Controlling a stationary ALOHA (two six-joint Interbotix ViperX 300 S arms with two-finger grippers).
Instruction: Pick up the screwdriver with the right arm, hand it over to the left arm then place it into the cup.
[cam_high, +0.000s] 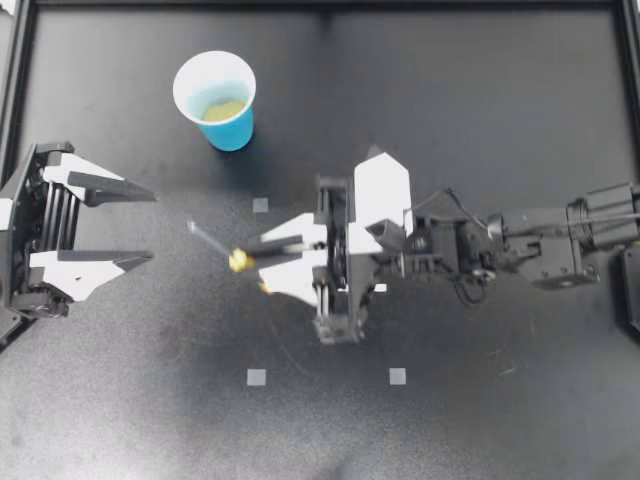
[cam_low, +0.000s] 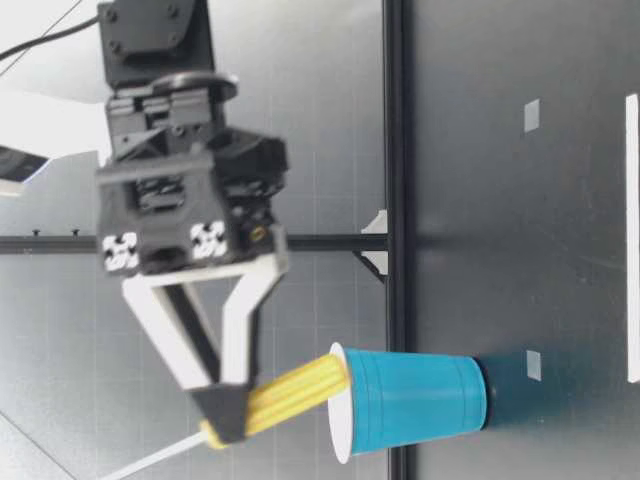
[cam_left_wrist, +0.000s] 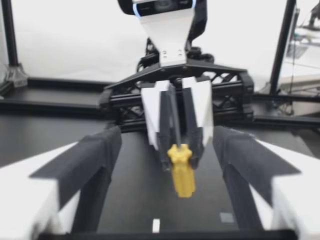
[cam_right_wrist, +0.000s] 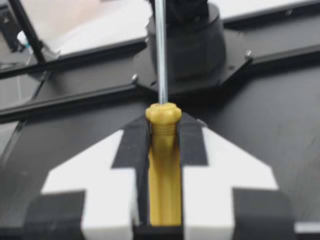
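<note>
My right gripper (cam_high: 250, 262) hangs over the middle of the table, shut on the yellow handle of the screwdriver (cam_high: 240, 262). Its thin metal shaft (cam_high: 200, 232) sticks out toward my left gripper (cam_high: 150, 226), which stands open a short way off with nothing between its fingers. The blue cup (cam_high: 215, 100) stands upright at the back, apart from both. In the low view my right gripper (cam_low: 225, 420) holds the screwdriver (cam_low: 290, 392) tilted. The left wrist view shows the screwdriver (cam_left_wrist: 181, 170) ahead, between the spread fingers (cam_left_wrist: 85, 160). In the right wrist view the handle (cam_right_wrist: 164, 165) is clamped.
Small grey square markers (cam_high: 256, 377) lie on the black table (cam_high: 480, 120). A black frame rail (cam_high: 320, 6) runs along the back edge. The cup's white inside shows a yellowish-green bottom.
</note>
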